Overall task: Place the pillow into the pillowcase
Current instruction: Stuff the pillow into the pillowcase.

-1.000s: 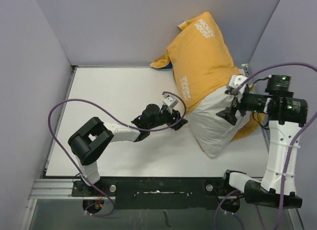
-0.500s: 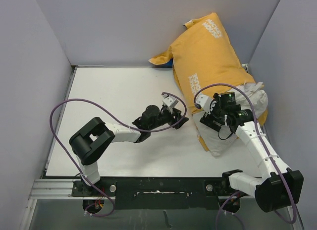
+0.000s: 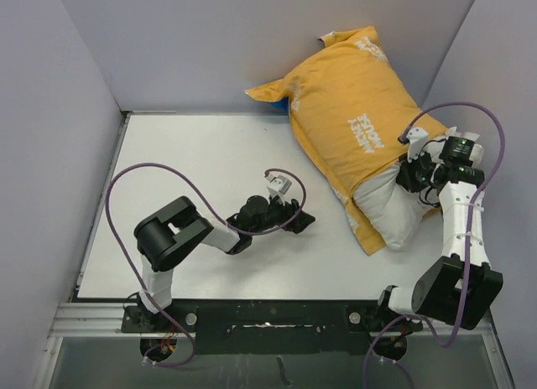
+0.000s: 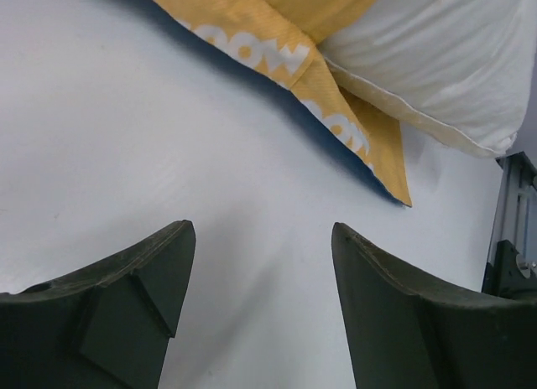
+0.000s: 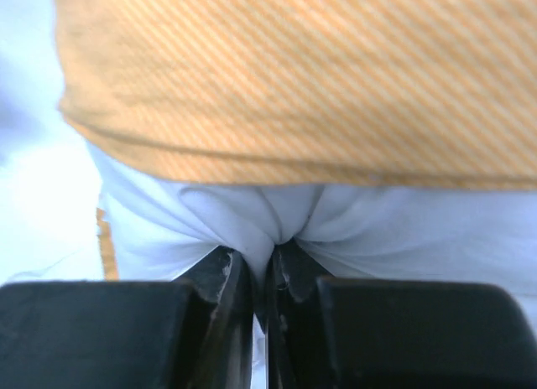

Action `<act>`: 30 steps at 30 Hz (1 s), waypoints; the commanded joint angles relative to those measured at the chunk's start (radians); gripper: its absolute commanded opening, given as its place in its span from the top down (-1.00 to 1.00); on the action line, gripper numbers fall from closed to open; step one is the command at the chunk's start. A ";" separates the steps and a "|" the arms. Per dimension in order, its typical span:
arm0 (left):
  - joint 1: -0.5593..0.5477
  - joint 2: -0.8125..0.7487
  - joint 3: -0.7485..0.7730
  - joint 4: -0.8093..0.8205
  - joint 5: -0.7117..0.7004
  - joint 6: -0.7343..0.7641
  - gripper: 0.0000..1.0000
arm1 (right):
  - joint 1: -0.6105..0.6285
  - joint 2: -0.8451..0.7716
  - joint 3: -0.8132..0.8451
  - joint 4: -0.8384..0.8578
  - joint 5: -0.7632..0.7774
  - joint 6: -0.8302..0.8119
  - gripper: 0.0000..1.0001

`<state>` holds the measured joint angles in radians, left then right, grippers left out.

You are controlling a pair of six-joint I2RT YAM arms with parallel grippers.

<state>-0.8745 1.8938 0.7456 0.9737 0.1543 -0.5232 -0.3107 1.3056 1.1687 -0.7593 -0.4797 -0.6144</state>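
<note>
The pillowcase [image 3: 352, 112], mustard-yellow side up with white lettering, leans against the back right walls. The white pillow [image 3: 393, 211] sticks out of its near open end and rests on the table. My right gripper [image 3: 414, 173] is at the pillow's right side, shut on a pinched fold of the pillow [image 5: 403, 230] just below the pillowcase's hem [image 5: 294, 79]. My left gripper [image 3: 298, 217] lies low on the table left of the pillow, open and empty. In the left wrist view its fingers [image 4: 159, 272] frame bare table, with the pillowcase corner [image 4: 336, 112] and pillow [image 4: 436, 62] ahead.
Grey walls close in the white table [image 3: 193, 171] at the back and both sides. A metal rail [image 3: 92, 318] runs along the near edge. Purple cables [image 3: 151, 167] loop over both arms. A dark metal bracket [image 4: 512, 255] shows at the table's right edge.
My right arm swung to the pillow's right side and its jaws closed on the white fabric. The pillow and pillowcase shifted and turned. My left gripper moved lower.
</note>
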 commanded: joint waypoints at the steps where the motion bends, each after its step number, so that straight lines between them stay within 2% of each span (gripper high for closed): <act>1: -0.044 0.104 0.103 0.106 -0.044 -0.218 -0.30 | -0.004 -0.014 0.111 0.015 -0.371 0.147 1.00; 8: -0.105 0.237 0.239 0.104 -0.108 -0.398 -0.38 | -0.005 -0.004 0.181 0.005 -0.488 0.255 1.00; 14: -0.137 0.292 0.326 -0.011 -0.214 -0.460 -0.41 | -0.001 0.017 0.211 -0.010 -0.498 0.266 1.00; 15: -0.136 0.290 0.336 -0.033 -0.224 -0.450 -0.33 | 0.001 0.017 0.204 -0.015 -0.499 0.260 1.00; 16: -0.133 0.289 0.343 -0.037 -0.227 -0.436 -0.09 | 0.005 0.019 0.199 -0.025 -0.495 0.247 1.00; 17: -0.128 0.292 0.344 -0.008 -0.216 -0.418 0.52 | 0.015 0.022 0.197 -0.048 -0.480 0.223 1.00; 18: -0.120 0.292 0.338 0.040 -0.200 -0.404 1.00 | 0.038 0.027 0.202 -0.090 -0.472 0.154 1.00; 19: -0.116 0.285 0.325 0.094 -0.180 -0.389 1.00 | 0.045 0.031 0.214 -0.147 -0.486 0.075 0.94; 20: -0.115 0.267 0.303 0.144 -0.159 -0.365 1.00 | 0.045 0.032 0.230 -0.213 -0.515 -0.018 0.71; 21: -0.115 0.239 0.278 0.179 -0.136 -0.340 1.00 | 0.038 0.030 0.260 -0.297 -0.552 -0.131 0.35; 23: -0.121 0.166 0.221 0.225 -0.080 -0.289 1.00 | 0.027 0.023 0.352 -0.563 -0.615 -0.452 -0.52; 24: -0.124 0.125 0.191 0.236 -0.061 -0.273 1.00 | 0.027 0.016 0.400 -0.722 -0.632 -0.666 -0.83; 25: -0.129 0.089 0.165 0.240 -0.041 -0.260 1.00 | 0.029 0.004 0.432 -0.865 -0.642 -0.854 -0.99; 26: -0.131 0.057 0.148 0.235 -0.023 -0.254 1.00 | 0.040 -0.022 0.434 -0.913 -0.637 -0.919 -0.96; 30: -0.133 -0.017 0.111 0.218 0.038 -0.273 1.00 | 0.207 -0.178 0.244 -0.887 -0.470 -1.237 -0.96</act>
<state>-0.9947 2.0575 0.8608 1.0508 0.0738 -0.8200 -0.2356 1.2655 1.5314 -1.4567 -0.9974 -1.3373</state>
